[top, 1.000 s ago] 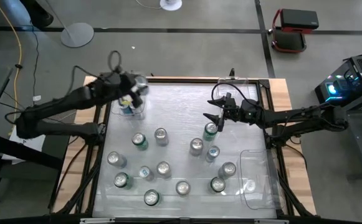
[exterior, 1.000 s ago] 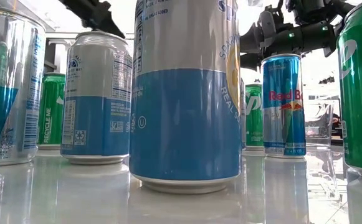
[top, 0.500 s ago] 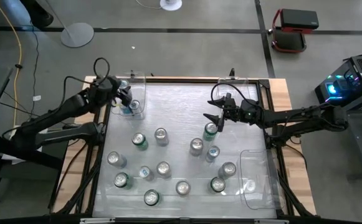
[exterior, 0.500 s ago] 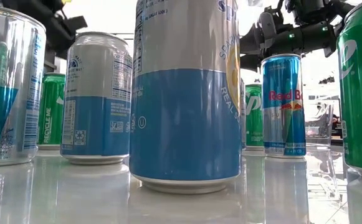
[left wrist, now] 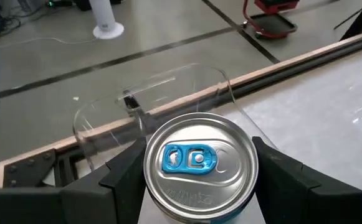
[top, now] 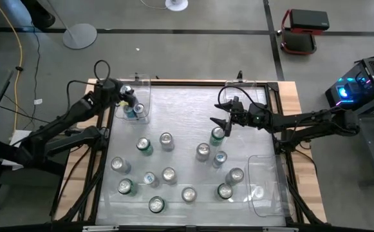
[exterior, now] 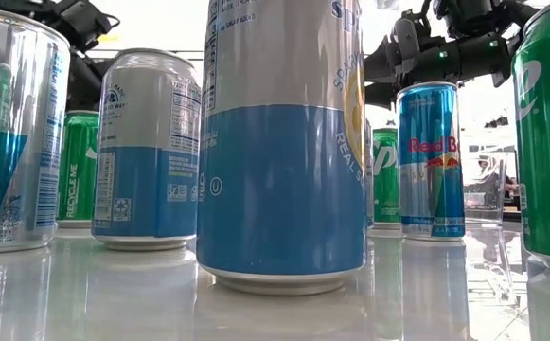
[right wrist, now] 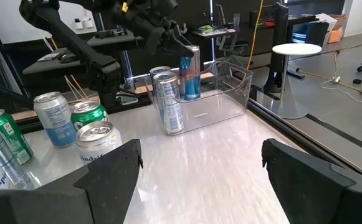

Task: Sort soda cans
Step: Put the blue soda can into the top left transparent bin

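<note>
Left pincer (left wrist: 196,186) grips can (left wrist: 200,165) over bin (left wrist: 156,106).

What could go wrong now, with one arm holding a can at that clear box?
1. The left jaws grip a blue-tabbed, silver-topped can at the clear plastic bin. Other silver-topped cans already stand there, so setting it down might knock them over.
2. The right jaws hover open by a green can with a silver can close by, and a grab could tip that neighbour.
</note>
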### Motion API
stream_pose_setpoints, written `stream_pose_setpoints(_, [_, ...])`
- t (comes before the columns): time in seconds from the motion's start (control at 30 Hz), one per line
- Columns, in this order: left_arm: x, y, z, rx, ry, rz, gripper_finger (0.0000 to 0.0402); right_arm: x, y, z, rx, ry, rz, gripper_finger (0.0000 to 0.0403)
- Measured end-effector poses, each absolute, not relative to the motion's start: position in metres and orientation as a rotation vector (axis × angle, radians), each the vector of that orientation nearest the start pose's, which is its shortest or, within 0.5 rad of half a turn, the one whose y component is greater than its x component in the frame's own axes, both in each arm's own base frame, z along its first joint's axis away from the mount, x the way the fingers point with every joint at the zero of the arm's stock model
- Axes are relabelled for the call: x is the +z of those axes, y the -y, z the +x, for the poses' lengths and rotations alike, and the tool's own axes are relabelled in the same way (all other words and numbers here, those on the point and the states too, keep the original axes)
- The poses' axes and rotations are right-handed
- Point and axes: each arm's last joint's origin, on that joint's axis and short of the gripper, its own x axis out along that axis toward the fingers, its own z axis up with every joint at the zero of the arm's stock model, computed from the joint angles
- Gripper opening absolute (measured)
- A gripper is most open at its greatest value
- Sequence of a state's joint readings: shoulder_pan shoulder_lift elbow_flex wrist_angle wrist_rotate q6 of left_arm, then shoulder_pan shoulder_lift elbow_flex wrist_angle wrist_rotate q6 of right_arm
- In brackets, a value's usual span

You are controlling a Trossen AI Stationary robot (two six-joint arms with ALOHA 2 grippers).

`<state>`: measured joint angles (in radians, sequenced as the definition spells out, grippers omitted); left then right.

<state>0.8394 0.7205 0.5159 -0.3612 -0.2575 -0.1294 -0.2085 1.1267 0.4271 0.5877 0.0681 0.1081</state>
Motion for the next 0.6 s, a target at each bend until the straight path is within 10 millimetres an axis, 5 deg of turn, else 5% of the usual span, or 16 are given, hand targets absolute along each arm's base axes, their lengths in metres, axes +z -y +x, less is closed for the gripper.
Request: stream_pose_setpoints(0.6, [0.214,-0.116,0.095,1.08,-0.579,-0.34,0.0242,0.219,0.049,0.223,-0.283,-0.097,0.116,0.0325])
